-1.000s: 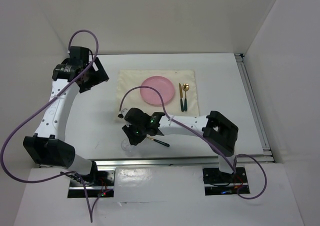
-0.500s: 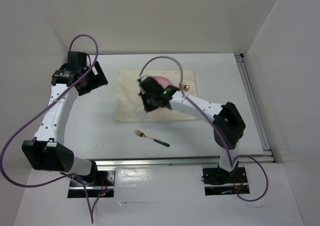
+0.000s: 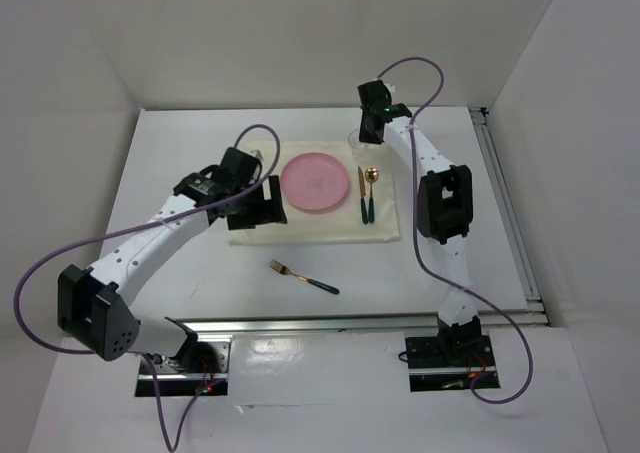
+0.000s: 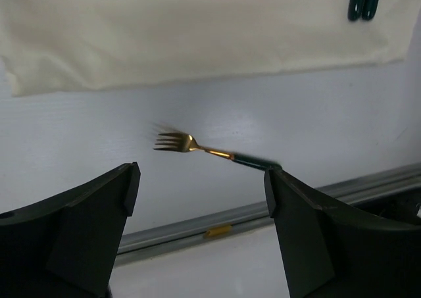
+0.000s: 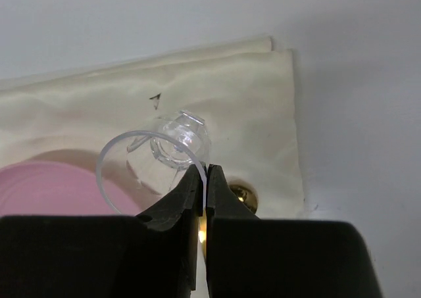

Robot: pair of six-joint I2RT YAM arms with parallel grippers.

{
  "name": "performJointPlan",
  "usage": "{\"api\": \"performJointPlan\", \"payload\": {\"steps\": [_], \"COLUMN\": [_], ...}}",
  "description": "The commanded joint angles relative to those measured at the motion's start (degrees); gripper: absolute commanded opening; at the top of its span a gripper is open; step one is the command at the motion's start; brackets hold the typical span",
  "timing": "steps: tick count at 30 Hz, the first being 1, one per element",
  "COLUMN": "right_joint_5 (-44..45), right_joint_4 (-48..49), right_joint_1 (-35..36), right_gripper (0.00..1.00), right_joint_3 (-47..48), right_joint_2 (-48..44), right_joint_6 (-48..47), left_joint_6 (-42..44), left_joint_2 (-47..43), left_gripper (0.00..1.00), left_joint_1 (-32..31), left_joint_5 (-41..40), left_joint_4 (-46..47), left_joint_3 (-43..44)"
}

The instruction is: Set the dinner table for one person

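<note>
Numbering one each — glass (image 5: pixel 177 143), fork (image 3: pixel 303 278), plate (image 3: pixel 315 182)

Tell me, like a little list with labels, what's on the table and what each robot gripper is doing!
table: white dinner table
mat: cream placemat, in the middle
plate: pink plate, on the placemat
knife and spoon: knife and spoon, side by side on the placemat, right of the plate
fork: fork, on the bare table, on the near side of the placemat
glass: clear glass, pinched by its rim over the placemat's far right corner
right gripper: shut on the glass
left gripper: open, empty, above the fork
</note>
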Motion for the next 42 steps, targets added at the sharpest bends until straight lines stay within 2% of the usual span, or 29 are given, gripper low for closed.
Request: {"api": "performJointPlan", "payload": {"steps": [1,5,9,14,16,17,19,21,22,23,25,31,33,38,42], "right_joint_5": [1.2,0.6,0.6,0.6,-0.8,-1.4,-2.2,-2.9,-2.9,-2.9,-3.4,-4.6,-4.6,-5.2,-5.2], "right_joint_4": [-3.8,-2.5,-2.3,-2.4,-1.7,-1.7,-1.7,-1.7,-1.7,-1.7,-1.1,0.7,0.7,1.7,2.9], "right_joint_1": [-1.8,-2.4,-2.9,-3.5,-3.5,-3.5,-3.5,-3.5,-3.5,-3.5,-3.5,-4.0,-4.0,-4.0,-4.5], "right_gripper": [0.00,0.00,0.00,0.00,0.20,0.40,0.63,0.79,0.91,0.95,0.99,0.99,0.99,0.99,0.99], "right_joint_3": [6.4,6.6,7.2,5.6,4.4,4.4,4.4,4.4,3.8,3.8,2.2,-1.3,-1.8,-3.8,-6.6], "right_joint_2": [3.7,4.9,7.4,8.0,8.0,8.0,7.0,6.0,4.6,3.7,0.5,-7.1,-8.2,-12.0,-13.6], "right_joint_6": [0.6,1.2,1.2,1.2,1.2,1.2,1.2,1.2,1.2,1.2,1.2,1.2,0.7,0.1,-0.4], "left_joint_6": [-8.4,-14.1,-16.5,-18.4,-19.2,-19.8,-20.5,-20.5,-21.3,-21.3,-22.0,-28.5,-31.5,-38.4,-41.8], "left_joint_2": [3.0,7.7,12.9,18.6,21.0,21.8,24.2,25.3,25.9,25.9,26.5,26.6,27.2,32.5,34.5], "left_gripper": [0.94,0.93,0.93,0.93,0.93,0.94,0.95,0.96,0.96,0.98,0.98,0.94,0.87,0.83,0.82], "left_joint_1": [-4.9,-10.9,-12.9,-15.6,-17.3,-18.5,-19.0,-20.4,-20.4,-20.4,-21.6,-23.2,-23.8,-23.8,-24.3], "left_joint_5": [0.7,2.2,5.7,4.1,3.5,2.9,2.1,1.3,0.8,0.8,0.8,-0.3,-0.3,-1.7,-0.9], "left_joint_4": [2.3,3.5,5.2,3.3,2.1,1.1,-1.0,-2.1,-2.1,-2.8,-2.8,-5.4,-6.1,-11.4,-10.6], "left_joint_3": [-0.8,-1.4,-1.4,2.4,4.2,4.7,6.1,6.1,6.1,6.1,6.1,6.1,7.1,10.7,10.5]}}
